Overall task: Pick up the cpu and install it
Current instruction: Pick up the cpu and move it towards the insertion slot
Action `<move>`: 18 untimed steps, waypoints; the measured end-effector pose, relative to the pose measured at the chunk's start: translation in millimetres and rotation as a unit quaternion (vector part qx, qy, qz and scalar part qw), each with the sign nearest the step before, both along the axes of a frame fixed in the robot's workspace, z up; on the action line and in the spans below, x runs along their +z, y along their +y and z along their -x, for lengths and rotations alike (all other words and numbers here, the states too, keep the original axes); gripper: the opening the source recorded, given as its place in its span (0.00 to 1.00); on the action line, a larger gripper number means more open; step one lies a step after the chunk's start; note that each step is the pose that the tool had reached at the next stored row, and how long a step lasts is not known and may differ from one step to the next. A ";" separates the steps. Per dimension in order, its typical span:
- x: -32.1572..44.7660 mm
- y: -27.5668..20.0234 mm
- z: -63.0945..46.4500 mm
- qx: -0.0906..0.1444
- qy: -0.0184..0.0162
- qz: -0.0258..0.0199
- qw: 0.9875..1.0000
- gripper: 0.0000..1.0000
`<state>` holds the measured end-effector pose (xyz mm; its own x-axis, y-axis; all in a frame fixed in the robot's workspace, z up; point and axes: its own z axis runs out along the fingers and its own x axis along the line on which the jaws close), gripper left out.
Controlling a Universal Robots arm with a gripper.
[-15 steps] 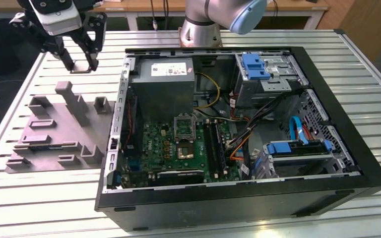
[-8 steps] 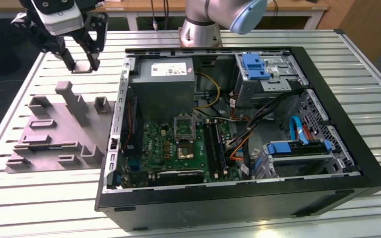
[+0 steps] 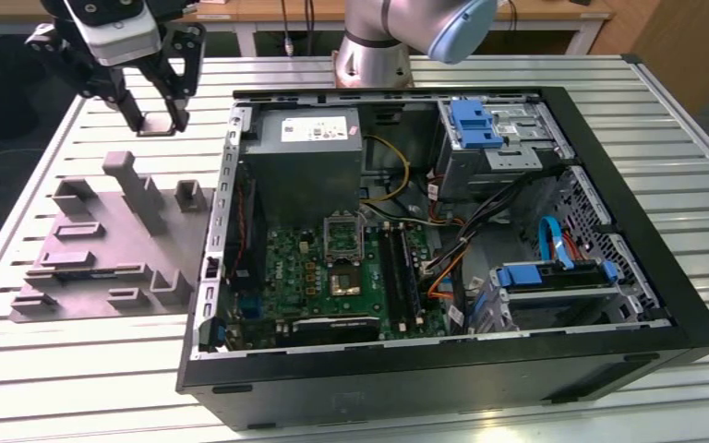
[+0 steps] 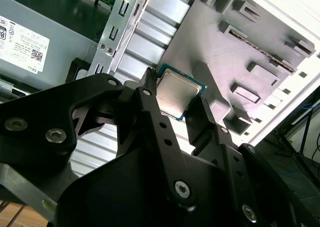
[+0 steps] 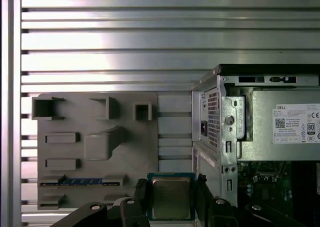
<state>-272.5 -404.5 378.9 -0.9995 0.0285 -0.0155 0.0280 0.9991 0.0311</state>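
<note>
Cpu is clamped by its edges in my gripper, which I judge spares its flat faces. I hang over the table, near tray and case.

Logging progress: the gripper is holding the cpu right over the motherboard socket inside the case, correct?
Not quite. The gripper holds the cpu, but outside the computer case, above the slatted table by the grey tray, as the exterior view shows.
</note>
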 end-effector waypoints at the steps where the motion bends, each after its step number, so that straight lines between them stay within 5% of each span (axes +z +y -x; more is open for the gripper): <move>1: 0.0 0.0 -0.5 0.000 0.000 0.000 1.000 0.47; 18: 0.0 0.0 -9.1 0.000 0.000 0.000 1.000 0.47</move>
<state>-263.4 -404.5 378.9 -0.9995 0.0285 -0.0155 0.0280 0.9991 0.0311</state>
